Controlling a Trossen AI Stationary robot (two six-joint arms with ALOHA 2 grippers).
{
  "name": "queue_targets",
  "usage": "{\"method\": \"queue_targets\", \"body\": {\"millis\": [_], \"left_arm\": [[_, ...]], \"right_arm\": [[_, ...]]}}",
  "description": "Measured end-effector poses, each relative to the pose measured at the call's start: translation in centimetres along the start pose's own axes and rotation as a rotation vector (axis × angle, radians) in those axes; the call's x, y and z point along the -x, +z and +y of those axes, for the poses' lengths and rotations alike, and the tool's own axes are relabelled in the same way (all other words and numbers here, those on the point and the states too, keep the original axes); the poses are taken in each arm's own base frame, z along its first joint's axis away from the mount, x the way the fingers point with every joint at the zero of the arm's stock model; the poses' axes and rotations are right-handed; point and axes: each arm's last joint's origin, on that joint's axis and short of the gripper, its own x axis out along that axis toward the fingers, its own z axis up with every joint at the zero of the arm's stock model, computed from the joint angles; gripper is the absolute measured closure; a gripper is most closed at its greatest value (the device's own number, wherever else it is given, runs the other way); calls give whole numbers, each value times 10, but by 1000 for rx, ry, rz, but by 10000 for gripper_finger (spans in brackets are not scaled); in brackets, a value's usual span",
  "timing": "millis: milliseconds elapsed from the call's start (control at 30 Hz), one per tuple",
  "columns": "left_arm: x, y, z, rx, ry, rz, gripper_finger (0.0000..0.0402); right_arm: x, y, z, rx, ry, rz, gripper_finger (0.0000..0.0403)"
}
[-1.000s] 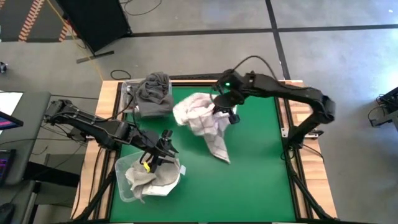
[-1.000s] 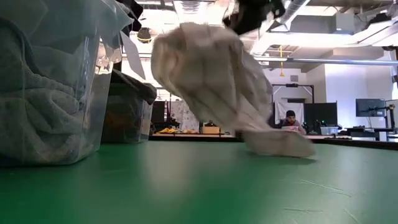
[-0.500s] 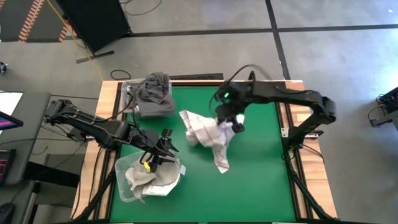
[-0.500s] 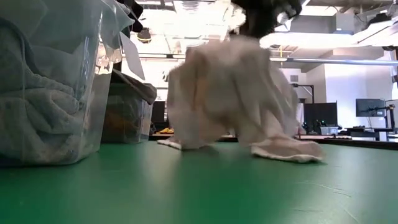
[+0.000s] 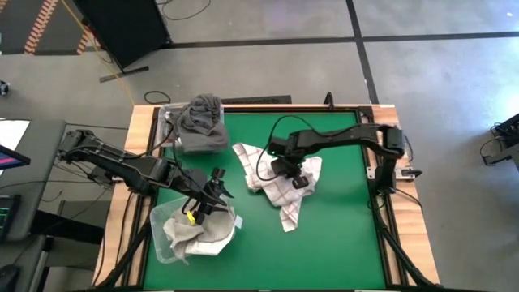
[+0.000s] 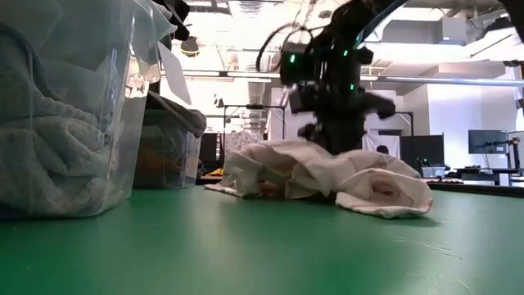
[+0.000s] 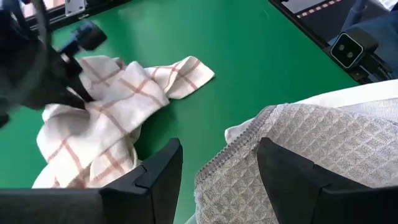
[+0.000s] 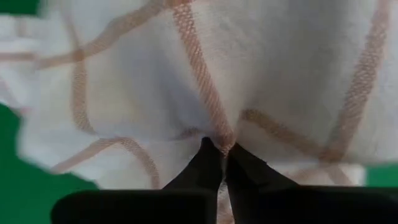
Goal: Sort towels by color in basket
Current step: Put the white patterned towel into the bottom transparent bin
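Lowered since a second ago, the white checked cloth towel [image 5: 280, 180] is now heaped mid-bench, pinched by the right gripper [image 5: 297, 176] with jaws nearly closed. The left gripper [image 5: 207, 197], jaws open, is held over the clear plastic bin [image 5: 166, 253].

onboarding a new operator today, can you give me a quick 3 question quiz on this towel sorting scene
1. True or false: the checked towel is lying on the green table.
2. Which gripper is down on the checked towel? A) left gripper B) right gripper C) neither
3. What does the left gripper hover over?

Key
1. True. It lies crumpled near the table's middle.
2. B. The right gripper presses into the cloth, fingers nearly together with a fold between them.
3. The clear bin holding pale towels, at the table's front left. A second bin behind it holds dark grey towels.
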Motion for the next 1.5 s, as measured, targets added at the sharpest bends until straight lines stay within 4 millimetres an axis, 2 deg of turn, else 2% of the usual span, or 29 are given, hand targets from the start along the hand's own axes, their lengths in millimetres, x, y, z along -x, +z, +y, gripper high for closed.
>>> {"method": "queue_targets", "body": {"millis": [167,400,500,600,667,833,1033,1167,1367,1500], "left_arm": [[0,0,0,19,1,0,202],[0,0,0,22,2,-4,202],[0,0,0,22,2,-4,202],[0,0,0,23,2,-5,202],[0,1,0,27,2,-5,202],[0,0,1,34,15,-3,202],[0,0,1,41,36,0,202],[0,2,1,42,40,-19,202],[0,3,4,49,105,-19,202],[7,7,5,73,118,9,202]], "right_arm": [[-20,-1,-3,10,31,50,287],[-24,0,-2,-32,40,46,111],[-26,1,0,-54,40,42,50],[-31,1,3,-46,32,25,14],[-35,1,5,-37,24,9,7],[-47,0,10,-21,-28,-36,37],[-54,4,16,8,-75,-60,123],[-55,7,18,22,-84,-76,205],[-55,8,17,40,-97,-91,356],[-55,8,17,42,-97,-94,357]]}}
